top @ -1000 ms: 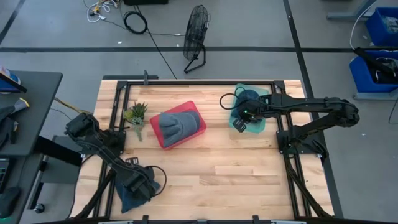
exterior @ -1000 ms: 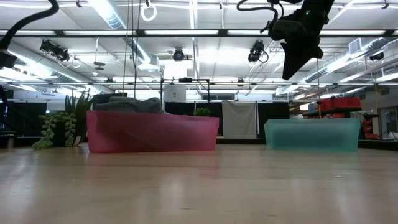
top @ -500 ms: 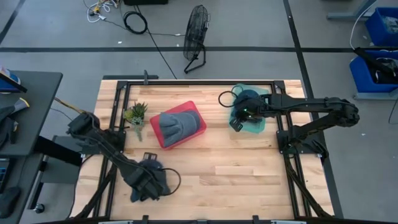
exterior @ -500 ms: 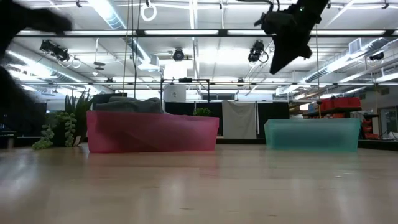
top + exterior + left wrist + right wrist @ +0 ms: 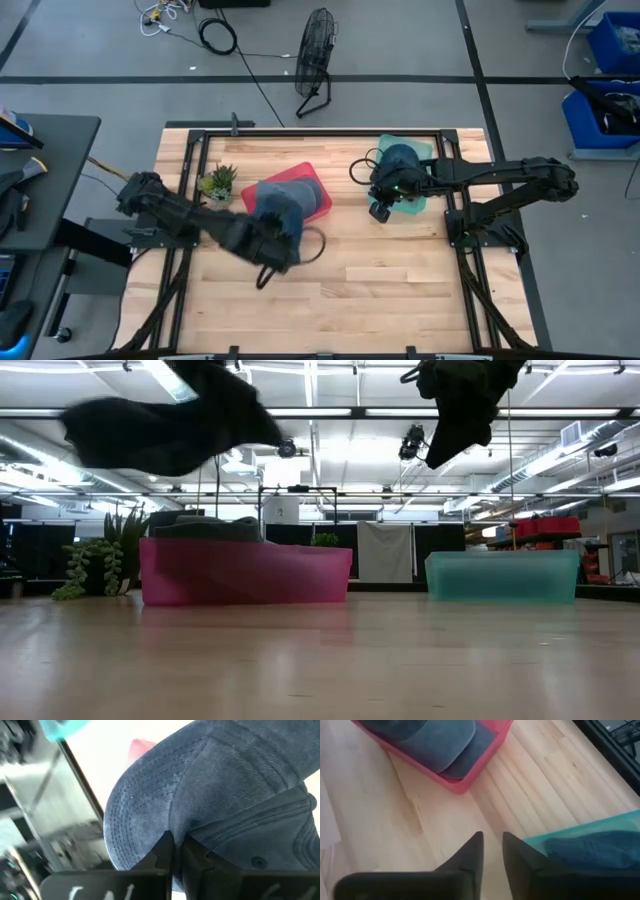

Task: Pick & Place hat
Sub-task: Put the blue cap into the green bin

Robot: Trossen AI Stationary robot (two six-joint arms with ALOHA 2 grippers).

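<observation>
Left tool [image 5: 174, 851] clenched on a blue denim hat [image 5: 215, 800], carried in the air just in front of the red bin [image 5: 318, 200]; seen from above as hat [image 5: 272, 222] overlapping the bin's near edge. Another hat [image 5: 427, 737] lying inside the red bin. Right tool [image 5: 492, 852] empty, fingers nearly together, raised by the teal bin [image 5: 425, 150], which also holds a hat [image 5: 400, 157]. Small plant [image 5: 217, 182] on wooden tabletop [image 5: 400, 280]. No readable writing or labels anywhere.
</observation>
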